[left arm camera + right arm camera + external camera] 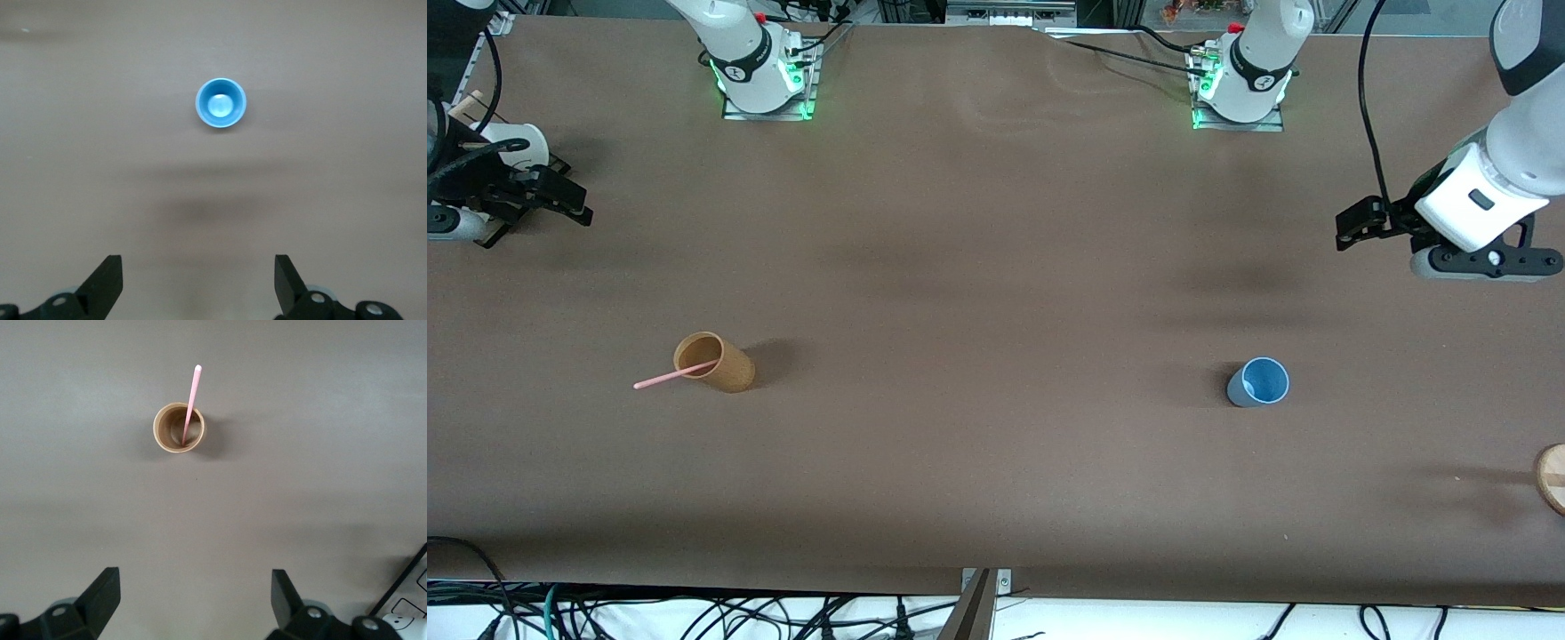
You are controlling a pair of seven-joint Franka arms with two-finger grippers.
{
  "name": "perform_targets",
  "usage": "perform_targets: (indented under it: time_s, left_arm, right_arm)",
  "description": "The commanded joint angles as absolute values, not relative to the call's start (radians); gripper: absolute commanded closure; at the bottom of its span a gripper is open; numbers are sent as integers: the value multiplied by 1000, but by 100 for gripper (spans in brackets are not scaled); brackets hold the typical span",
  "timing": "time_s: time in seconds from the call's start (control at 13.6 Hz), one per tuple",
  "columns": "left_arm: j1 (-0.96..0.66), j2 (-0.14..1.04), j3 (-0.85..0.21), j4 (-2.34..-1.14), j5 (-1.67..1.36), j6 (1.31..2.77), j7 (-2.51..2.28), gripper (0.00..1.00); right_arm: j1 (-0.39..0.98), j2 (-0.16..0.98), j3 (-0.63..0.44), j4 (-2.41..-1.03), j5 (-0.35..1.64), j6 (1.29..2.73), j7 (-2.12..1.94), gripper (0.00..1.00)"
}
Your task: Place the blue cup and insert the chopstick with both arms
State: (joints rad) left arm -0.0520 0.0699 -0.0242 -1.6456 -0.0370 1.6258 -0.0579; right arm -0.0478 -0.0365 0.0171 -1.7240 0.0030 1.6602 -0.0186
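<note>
The blue cup [1260, 382] stands upright on the table toward the left arm's end; it also shows in the left wrist view [221, 103]. The pink chopstick [674, 373] leans in a tan cup [716, 361] toward the right arm's end, its free end sticking out over the rim. The chopstick shows in the right wrist view, in the tan cup [179, 428]. My left gripper [1352, 227] is open and empty, up in the air over the table's left-arm end [198, 283]. My right gripper [574, 203] is open and empty, up over the right-arm end [195, 600].
A round wooden disc [1552, 477] lies at the table's edge at the left arm's end, nearer to the front camera than the blue cup. A white reel and a wooden piece [511, 147] sit by the right gripper. Cables hang below the table's front edge.
</note>
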Motion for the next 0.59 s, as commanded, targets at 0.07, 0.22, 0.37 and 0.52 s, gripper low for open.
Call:
perform_targets:
  time_s: [0.07,0.22,0.37,0.52]
  left_arm:
    - [-63,109,-23,-1621,-81,1632,-41,0]
    - [-69,145,-29,-1623,-81,1672,-41,0]
    - [-69,213,-31,-1635,-81,1703,-41,0]
    - [-81,244,-37,-1678,-80,1787,-43,0]
  right_arm:
    - [-52,-28,21,-1697,-8,1637,-34,0]
    - [-52,-28,21,-1697,-9,1637,-35,0]
    - [-52,-28,21,-1697,-11,1637,-37,0]
    - [-54,-25,21,-1698,-8,1637,-40,0]
